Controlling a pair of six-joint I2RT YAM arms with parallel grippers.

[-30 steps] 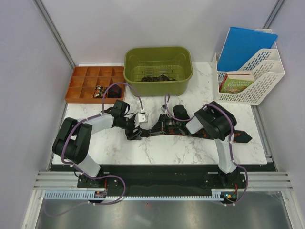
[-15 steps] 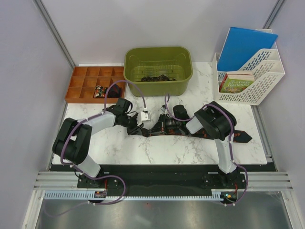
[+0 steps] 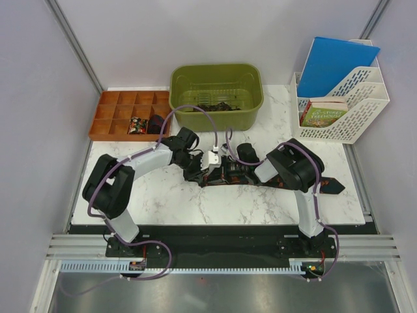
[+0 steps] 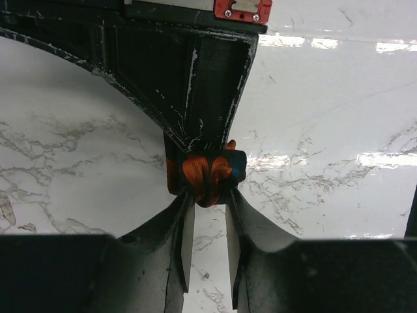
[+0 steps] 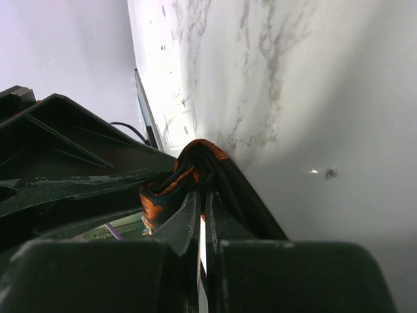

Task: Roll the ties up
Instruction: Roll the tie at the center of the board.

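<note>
On the table [image 3: 169,202], left gripper [image 4: 207,199] and right gripper [image 5: 201,203] each pinch the bunched tie [image 4: 208,173], mostly hidden under arms.

One tie [image 3: 329,187] on table [image 3: 163,202], one green tub [image 3: 215,119], one orange tray [image 3: 111,112], one file rack [image 3: 345,130]

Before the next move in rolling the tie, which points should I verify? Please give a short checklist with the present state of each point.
1. Left gripper has the tie: ok, a bunched orange and dark fold sits between its fingertips.
2. Right gripper has the tie: ok, fabric is pinched between its nearly shut fingers.
3. Roll is neat: not ok, it looks crumpled, not an even coil.
4. Unrolled part lies flat: cannot tell, the right arm hides the middle; only the tail end shows on the table.
5. Green bin is apart from both grippers: ok.
</note>
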